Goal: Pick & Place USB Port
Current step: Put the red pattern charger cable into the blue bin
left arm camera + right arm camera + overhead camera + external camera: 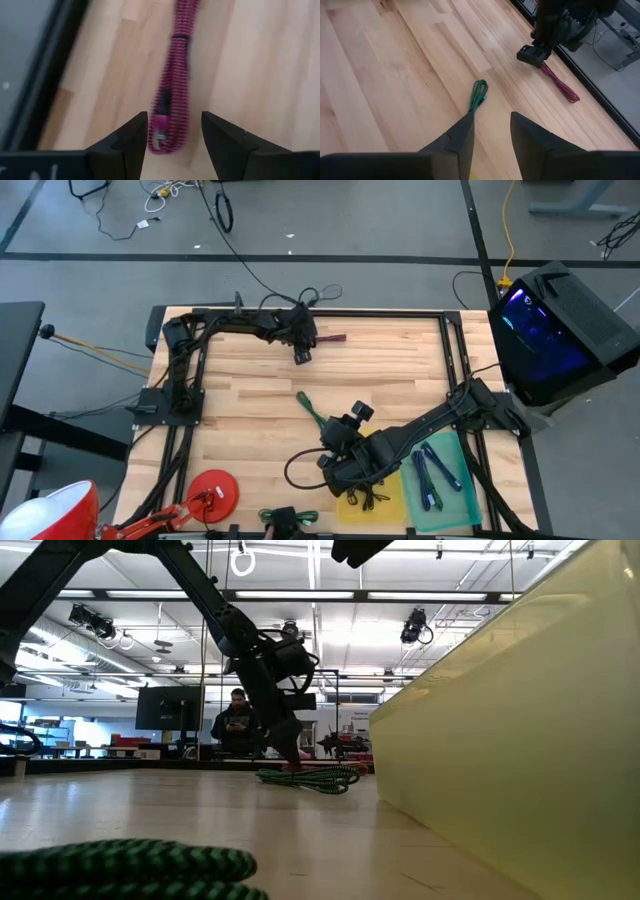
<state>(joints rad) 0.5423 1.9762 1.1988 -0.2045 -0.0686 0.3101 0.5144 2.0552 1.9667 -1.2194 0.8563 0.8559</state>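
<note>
Hovering above magenta braided USB cable on wooden table: left pincer, released. Right pincer well apart from cable, released.

Red round disc at table's near edge. Red lamp shade off near-left corner. Computer case glowing blue off right side. Person in room behind — standing.

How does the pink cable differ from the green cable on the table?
The pink cable is magenta and lies at the table's far edge, between the open fingers of the left gripper. The green cable lies mid-table, ahead of the right gripper, with no fingers around it. Both are braided, folded bundles lying flat on the wood.
</note>
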